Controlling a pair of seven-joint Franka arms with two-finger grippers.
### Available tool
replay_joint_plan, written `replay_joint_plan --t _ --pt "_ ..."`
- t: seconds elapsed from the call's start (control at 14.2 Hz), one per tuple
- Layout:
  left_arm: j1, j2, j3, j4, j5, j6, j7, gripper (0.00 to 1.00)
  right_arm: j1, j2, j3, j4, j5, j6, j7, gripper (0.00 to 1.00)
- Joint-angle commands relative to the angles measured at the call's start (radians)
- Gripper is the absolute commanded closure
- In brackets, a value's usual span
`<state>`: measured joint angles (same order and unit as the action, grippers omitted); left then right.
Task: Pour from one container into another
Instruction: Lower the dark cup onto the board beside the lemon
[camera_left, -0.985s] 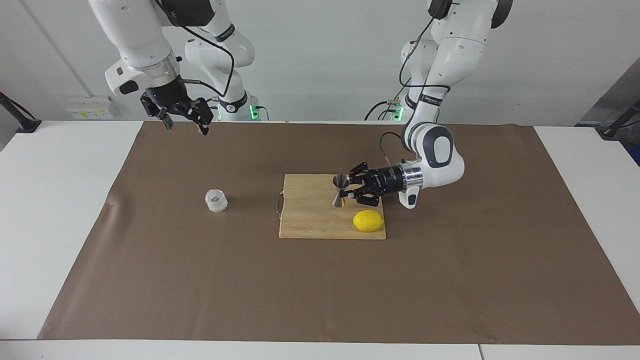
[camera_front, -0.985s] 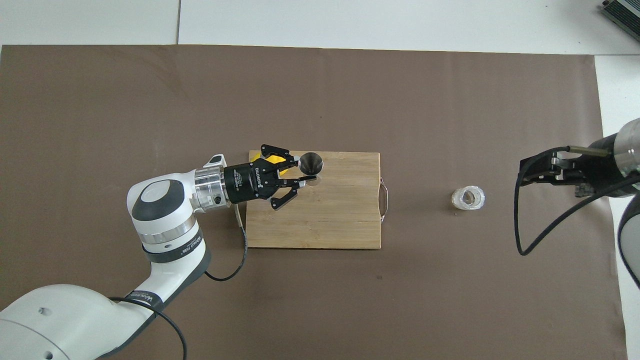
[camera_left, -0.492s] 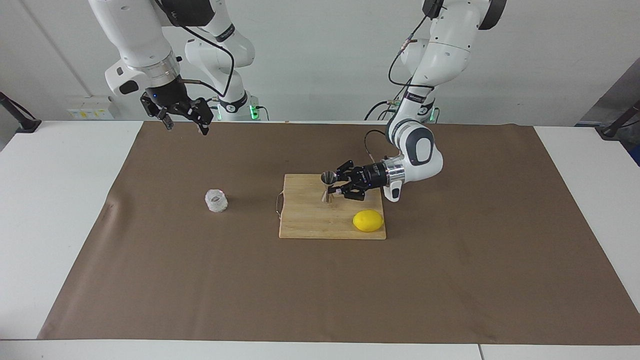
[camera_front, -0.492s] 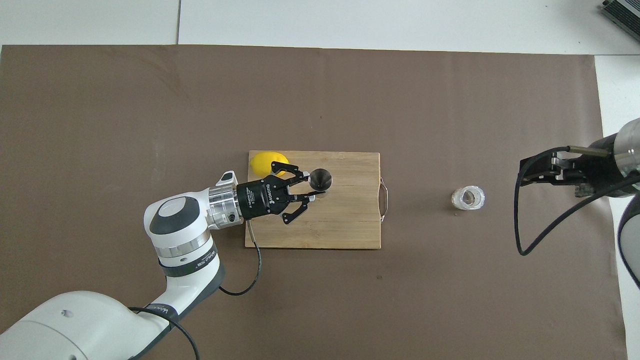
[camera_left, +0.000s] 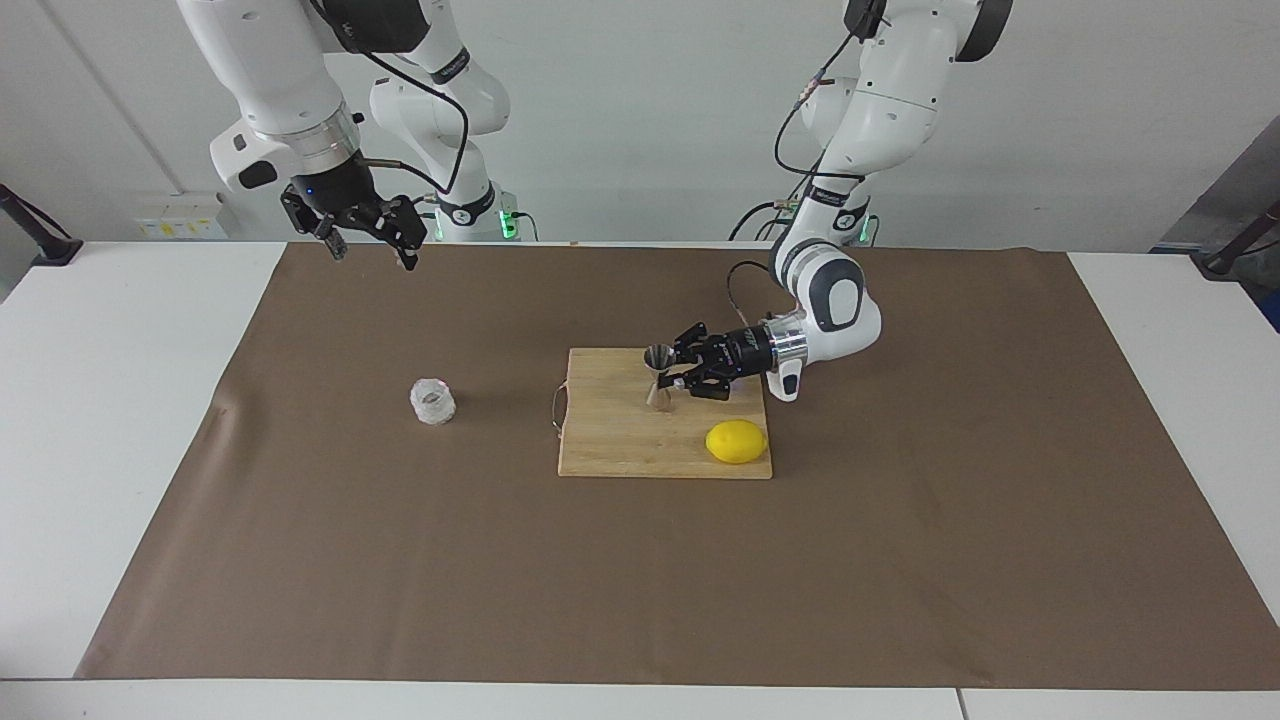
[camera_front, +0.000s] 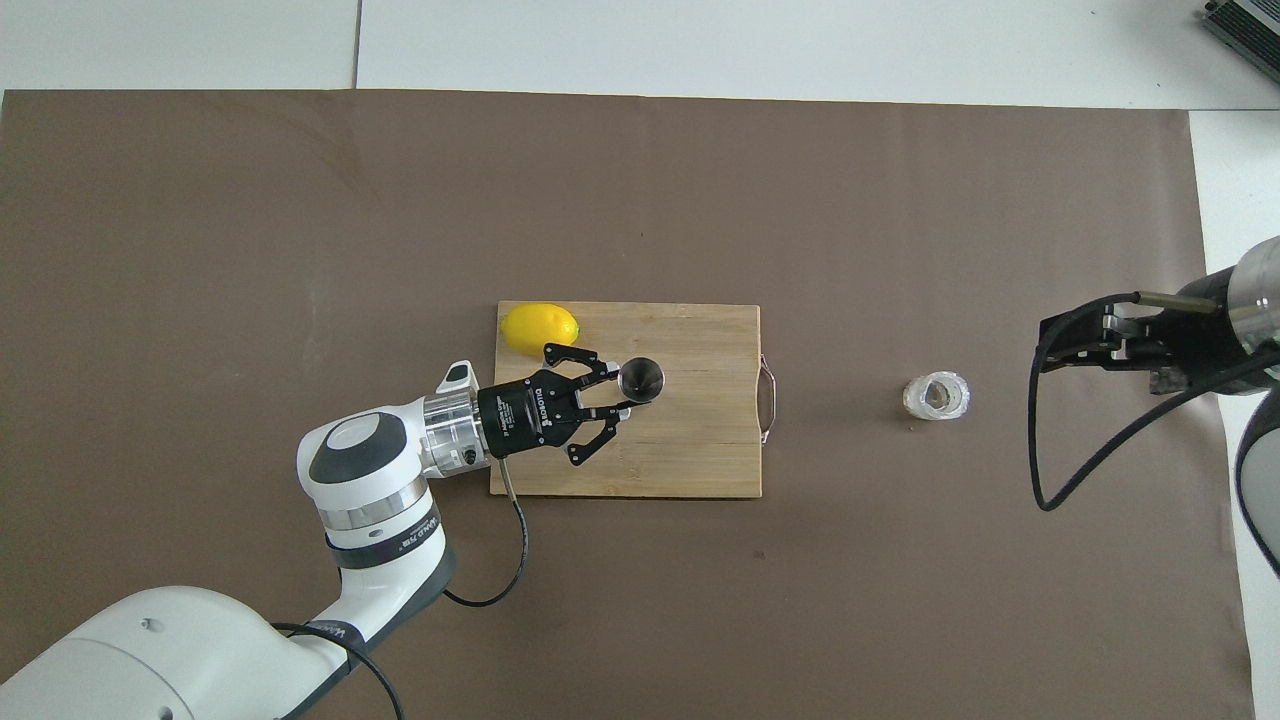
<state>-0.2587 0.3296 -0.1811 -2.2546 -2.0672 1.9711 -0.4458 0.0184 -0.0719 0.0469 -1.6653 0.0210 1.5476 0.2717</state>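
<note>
The steel jigger (camera_left: 658, 376) (camera_front: 640, 380) stands upright over the wooden cutting board (camera_left: 615, 445) (camera_front: 690, 455). My left gripper (camera_left: 668, 379) (camera_front: 625, 390) reaches in level from the left arm's end and is shut on the jigger's narrow waist. Whether the jigger's foot touches the board I cannot tell. The knobbly glass cup (camera_left: 432, 401) (camera_front: 937, 396) sits alone on the brown mat toward the right arm's end. My right gripper (camera_left: 368, 243) (camera_front: 1098, 340) hangs open and empty high above the mat, well apart from the cup, and waits.
A yellow lemon (camera_left: 736, 441) (camera_front: 540, 326) lies on the board's corner, beside the left gripper and farther from the robots. The board's wire handle (camera_left: 556, 407) points toward the cup. The brown mat (camera_left: 900, 560) covers most of the white table.
The left gripper has carried the jigger across the board, toward the robots and a little toward the cup, uncovering the lemon. The right arm has stayed still.
</note>
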Motion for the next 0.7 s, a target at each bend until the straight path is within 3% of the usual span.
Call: replay_joint_plan --t 0.0,0.63 --pt "-0.025 0.0 0.014 -0.016 -0.044 0.002 0.029 1.0 -0.015 -0.005 0.004 0.004 0.019 -0.017 -0.022 0.0" --pt "-0.024 0.015 0.014 -0.02 -0.048 0.0 0.055 0.94 -0.015 -0.005 0.004 0.004 0.019 -0.017 -0.022 0.0"
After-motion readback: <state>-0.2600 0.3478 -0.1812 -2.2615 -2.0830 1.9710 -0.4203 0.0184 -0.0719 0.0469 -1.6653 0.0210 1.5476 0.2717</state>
